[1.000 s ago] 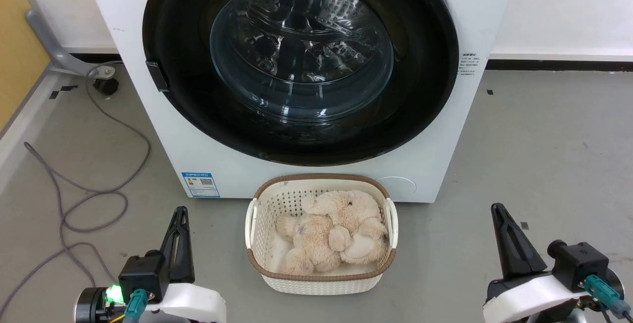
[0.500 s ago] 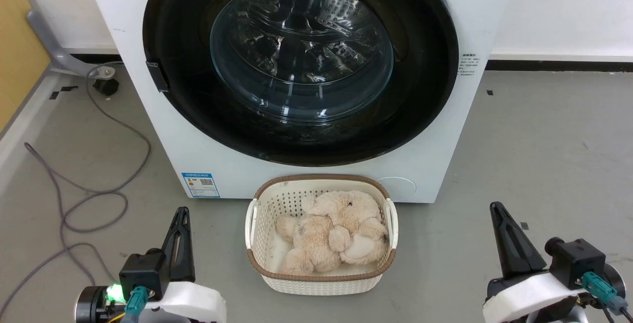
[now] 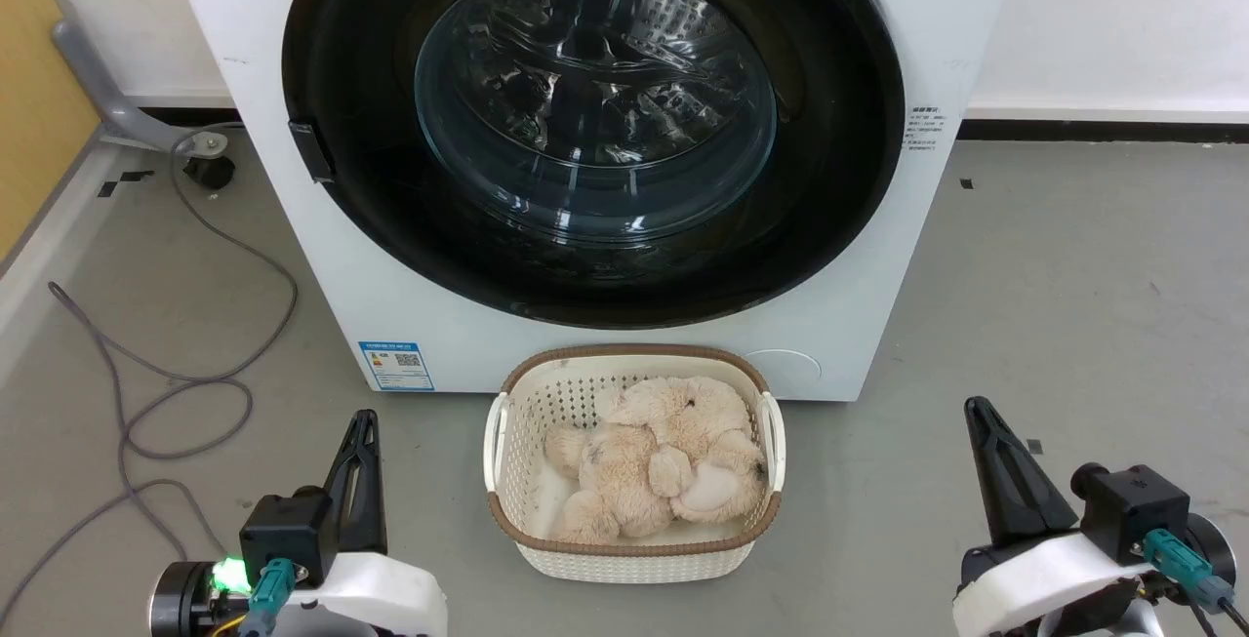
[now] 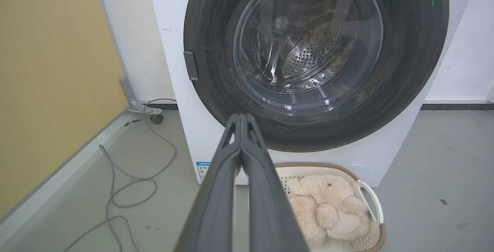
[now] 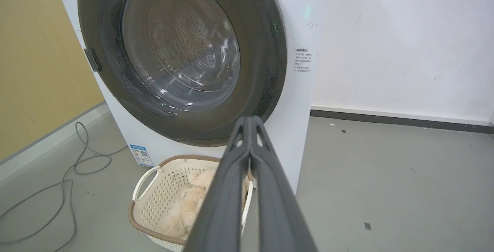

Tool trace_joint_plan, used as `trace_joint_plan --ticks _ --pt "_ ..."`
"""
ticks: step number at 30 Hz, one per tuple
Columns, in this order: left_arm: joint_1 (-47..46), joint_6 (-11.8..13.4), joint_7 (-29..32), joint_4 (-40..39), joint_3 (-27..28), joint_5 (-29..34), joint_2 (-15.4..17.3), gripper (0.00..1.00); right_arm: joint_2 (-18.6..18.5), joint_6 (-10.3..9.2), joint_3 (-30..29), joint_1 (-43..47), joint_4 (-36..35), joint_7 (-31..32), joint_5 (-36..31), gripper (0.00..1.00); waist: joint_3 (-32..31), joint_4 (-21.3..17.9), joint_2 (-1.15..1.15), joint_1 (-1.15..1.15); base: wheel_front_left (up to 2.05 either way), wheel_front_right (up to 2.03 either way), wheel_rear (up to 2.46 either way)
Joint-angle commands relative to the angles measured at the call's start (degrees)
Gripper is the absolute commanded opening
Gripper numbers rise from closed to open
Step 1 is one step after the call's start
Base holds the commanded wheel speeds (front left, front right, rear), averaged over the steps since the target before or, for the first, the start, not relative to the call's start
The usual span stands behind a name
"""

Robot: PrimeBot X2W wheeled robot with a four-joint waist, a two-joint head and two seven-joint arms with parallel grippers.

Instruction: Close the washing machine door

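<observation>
Where the door is: the large round glossy black door [image 3: 839, 130] lies flat against the front of the big white front-loading washing machine [image 3: 859, 305]. I see no gap around its ring, so I judge it shut, though I cannot tell if the latch has caught.
Left gripper: my left gripper [image 3: 363, 420] has its fingers pressed together on nothing, low over the grey floor [image 3: 1073, 276] and well apart from the door.
Right gripper: my right gripper [image 3: 976, 407] is the same, fingers together, empty and low.
How it handles: heavy and stiff, I reckon, swinging on its hinge as one piece. The gloss looks slippery for dark fingers.
Care: the bulging clear glass bowl window [image 3: 595, 100] is the part I would not knock.
Where to push: on the black ring near the small grey tab [image 3: 312, 149] at its left edge, closed fingertips flat, if it needs a firmer press.
In the way: the white-and-brown perforated basket [image 3: 634, 559] with its beige plush toy [image 3: 664, 461] sits just in front.
Change from a second ago: both grippers have stayed still, and the door and basket have not moved.
</observation>
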Motion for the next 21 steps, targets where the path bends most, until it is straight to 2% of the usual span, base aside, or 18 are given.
trace_joint_plan --ticks 1,21 --pt "-0.18 -0.25 0.34 -0.33 0.19 0.40 0.03 0.00 0.16 -0.03 -0.03 0.89 -0.55 0.22 -0.54 0.00 -0.01 0.00 0.00 0.00 0.00 0.00 0.00" --pt "-0.24 -1.19 2.69 -0.88 0.41 0.84 0.04 0.00 0.21 -0.04 -0.04 1.15 -2.02 2.58 -2.16 0.00 -0.12 0.00 0.00 0.00 0.00 0.00 0.00"
